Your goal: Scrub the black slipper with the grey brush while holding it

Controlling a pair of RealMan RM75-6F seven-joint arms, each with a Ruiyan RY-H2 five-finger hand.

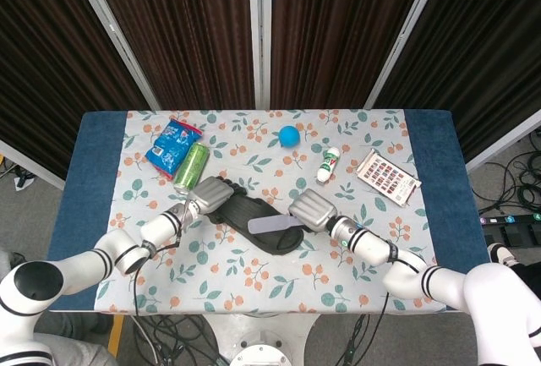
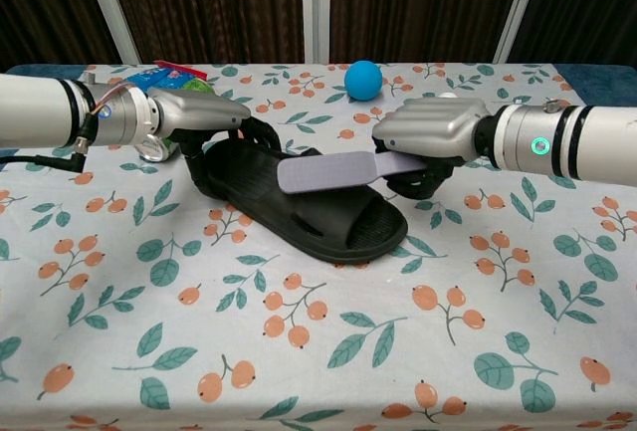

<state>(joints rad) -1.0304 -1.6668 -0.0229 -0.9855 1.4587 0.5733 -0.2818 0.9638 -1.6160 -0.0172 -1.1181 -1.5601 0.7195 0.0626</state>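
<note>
The black slipper (image 2: 328, 214) (image 1: 256, 224) lies in the middle of the flowered tablecloth, toe toward the right. My left hand (image 2: 204, 115) (image 1: 211, 193) grips its heel end. The grey brush (image 2: 324, 171) (image 1: 271, 226) lies flat over the slipper's strap, head to the left. My right hand (image 2: 430, 134) (image 1: 311, 210) grips its handle from the right.
Behind the slipper stand a blue ball (image 2: 363, 80) (image 1: 289, 136), a green can (image 1: 191, 167), a blue snack bag (image 1: 172, 146), a white bottle (image 1: 328, 164) and a patterned card (image 1: 387, 177). The tablecloth (image 2: 318, 351) is flowered; blue table edges (image 1: 93, 172) flank it.
</note>
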